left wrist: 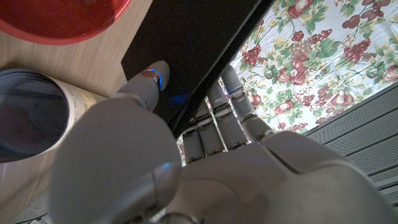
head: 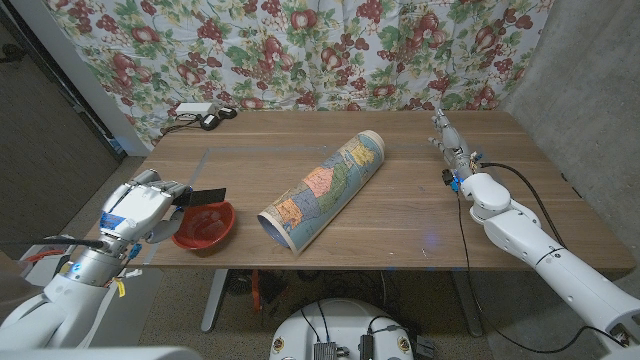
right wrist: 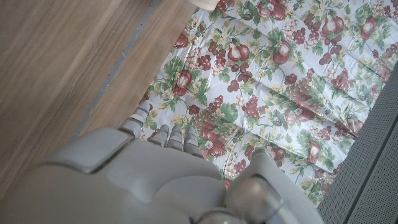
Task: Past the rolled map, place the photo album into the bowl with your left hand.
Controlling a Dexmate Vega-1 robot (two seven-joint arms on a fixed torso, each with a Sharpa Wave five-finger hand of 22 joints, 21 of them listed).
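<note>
My left hand (head: 143, 207) hovers at the table's front left and grips a thin black photo album (head: 206, 194), held just above the red bowl (head: 204, 226). In the left wrist view the album (left wrist: 186, 50) lies between the thumb and the fingers (left wrist: 217, 109), with the bowl's red rim (left wrist: 59, 18) beyond it. The rolled map (head: 325, 187) lies diagonally across the middle of the table, to the right of the bowl; its open end (left wrist: 28, 115) shows near the hand. My right hand (head: 448, 137) stands at the far right of the table with its fingers straight, holding nothing.
A floral curtain (head: 330, 50) hangs behind the wooden table (head: 420, 210). A power strip and a dark object (head: 205, 113) lie at the table's back left corner. A cable runs along my right forearm (head: 520, 225).
</note>
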